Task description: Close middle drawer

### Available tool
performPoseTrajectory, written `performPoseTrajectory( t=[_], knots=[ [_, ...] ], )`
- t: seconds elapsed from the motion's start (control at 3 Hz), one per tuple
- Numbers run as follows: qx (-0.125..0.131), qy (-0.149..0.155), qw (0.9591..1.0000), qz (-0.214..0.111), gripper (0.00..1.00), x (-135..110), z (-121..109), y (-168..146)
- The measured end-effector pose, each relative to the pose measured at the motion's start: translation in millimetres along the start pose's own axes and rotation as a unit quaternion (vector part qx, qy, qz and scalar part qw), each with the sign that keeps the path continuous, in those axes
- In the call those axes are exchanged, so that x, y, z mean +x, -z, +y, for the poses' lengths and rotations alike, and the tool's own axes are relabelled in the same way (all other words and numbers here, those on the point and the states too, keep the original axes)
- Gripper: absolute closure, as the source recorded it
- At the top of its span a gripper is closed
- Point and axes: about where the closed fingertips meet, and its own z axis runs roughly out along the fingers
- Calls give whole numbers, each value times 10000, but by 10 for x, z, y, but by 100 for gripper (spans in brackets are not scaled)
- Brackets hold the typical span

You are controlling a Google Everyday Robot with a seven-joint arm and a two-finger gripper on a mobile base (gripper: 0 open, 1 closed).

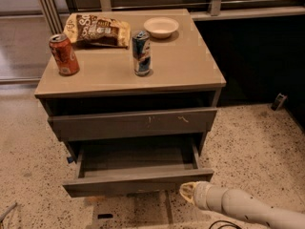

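While the middle drawer (133, 182) stands pulled out under the upper front (119, 124), the gripper (187, 192) hovers just below its right corner, its opening impossible to tell. Approach step, by the look; next, a square push on the drawer front, inward.

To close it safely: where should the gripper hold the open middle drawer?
The middle drawer has a flat, handle-less front, so probably grip its top edge from above, over the open tray. The gripper sits low, near one end of that front.
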Motion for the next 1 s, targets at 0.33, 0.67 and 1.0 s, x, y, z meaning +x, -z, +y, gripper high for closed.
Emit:
performPoseTrajectory(
  t=[0.33, 0.67, 1.0],
  knots=[
    [493, 210, 9984, -179, 100, -23, -202, -84],
    [865, 352, 9949, -368, 100, -42, -398, -191],
    [1015, 400, 9930, -463, 100, -41, -532, -276]
  ],
)
